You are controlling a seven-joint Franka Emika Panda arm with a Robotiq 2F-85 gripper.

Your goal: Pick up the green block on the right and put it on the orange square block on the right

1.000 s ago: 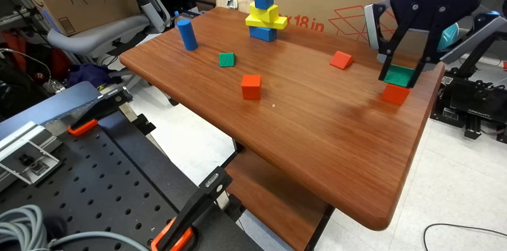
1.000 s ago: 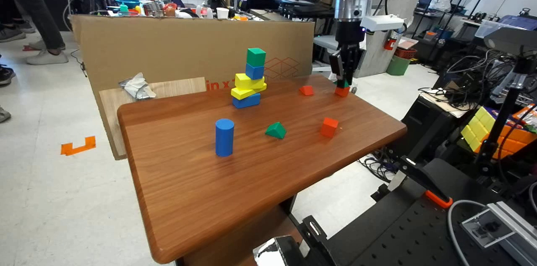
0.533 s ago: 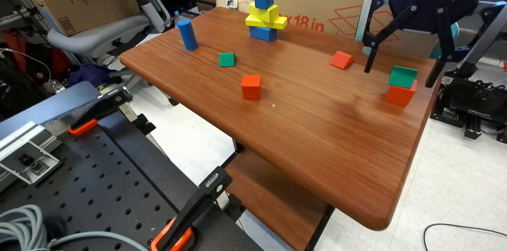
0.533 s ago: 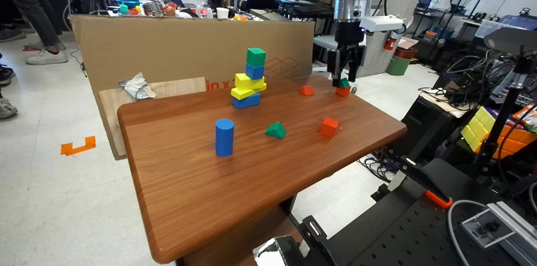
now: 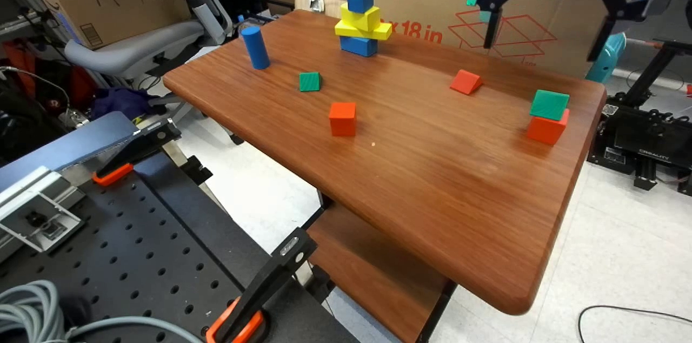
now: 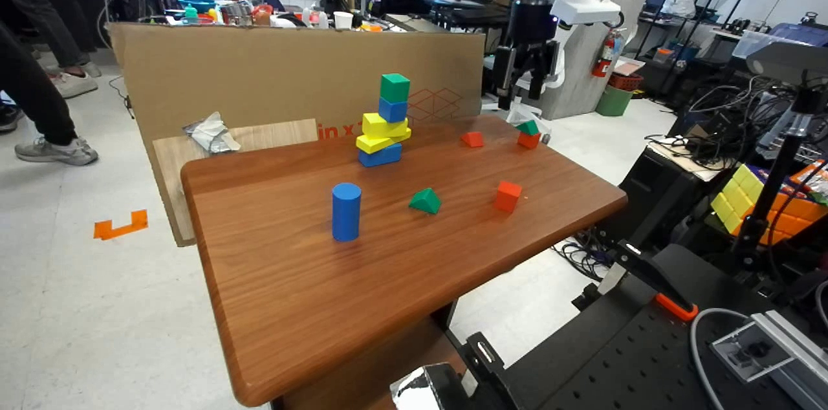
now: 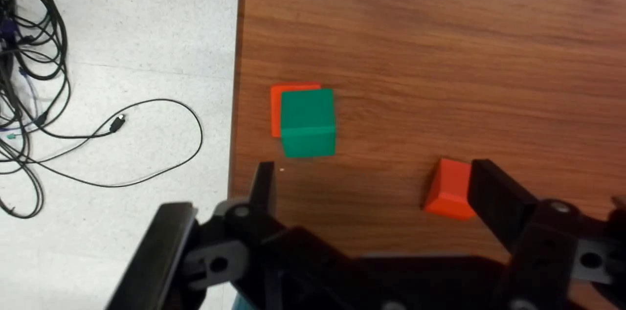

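Note:
The green block point(image 5: 550, 105), with sloping faces like a wedge, rests on top of the orange square block point(image 5: 547, 127) near the table's end. In the wrist view the green block point(image 7: 308, 121) covers most of the orange square block point(image 7: 276, 112), whose rim shows along two sides. My gripper point(image 5: 542, 52) hangs above the stack, apart from it, with its jaws spread wide. Nothing sits between the fingertips of the gripper point(image 7: 374, 166) in the wrist view. Both blocks also show in an exterior view, the green one point(image 6: 528, 127) uppermost, below the raised gripper point(image 6: 519, 101).
A red-orange wedge point(image 5: 466, 82) lies near the stack, partly behind a finger in the wrist view. Elsewhere on the table stand an orange cube point(image 5: 343, 119), a small green wedge point(image 6: 425, 201), a blue cylinder point(image 6: 346, 212) and a coloured tower point(image 5: 361, 17). Cardboard point(image 6: 259, 74) stands behind.
A second ago the fingers were closed around the green block on the orange one. They have since spread apart, and the gripper has risen clear. The green block has stayed on the orange one.

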